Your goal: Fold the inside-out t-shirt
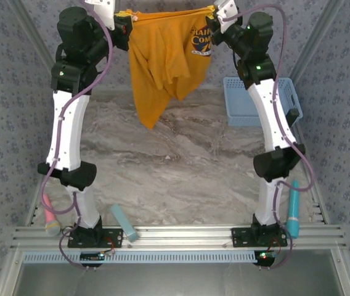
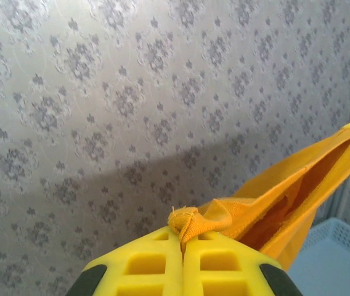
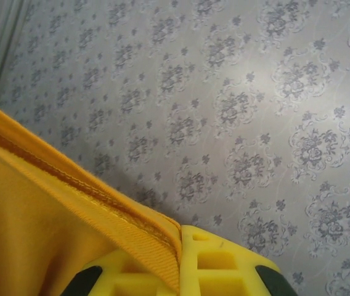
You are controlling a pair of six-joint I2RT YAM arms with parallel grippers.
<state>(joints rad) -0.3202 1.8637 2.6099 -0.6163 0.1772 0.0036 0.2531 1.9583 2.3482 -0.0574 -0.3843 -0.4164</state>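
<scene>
Inside-out t-shirt (image 1: 159, 61) hung by its upper edge, to the left of the light blue basket (image 1: 249, 102) and higher than it. Its lowest tip trails well to the left of the basket and seems to clear the tabletop (image 1: 181, 160), though the overhead angle makes this hard to confirm. The left end effector (image 2: 184, 237) is closed on a small bunched nub of ribbed edge at the corner farther from the basket. The right end effector (image 3: 180, 240) is closed on a stitched edge at the corner nearer the basket. The edge between the two grips runs nearly taut, while the body below sags in uneven, twisted folds. Dark printed lettering (image 1: 201, 42) shows on the face toward the basket side. The cloth is judged light, soft and wholly limp: it will slump and crease wherever unsupported, is not fragile, and may slide out of a shallow pinch, the nub-sized left grip looking the less secure. The firmest holds are the doubled seams at matching corners, spread wide so that the panel lowers flat onto the tabletop left of the basket.
</scene>
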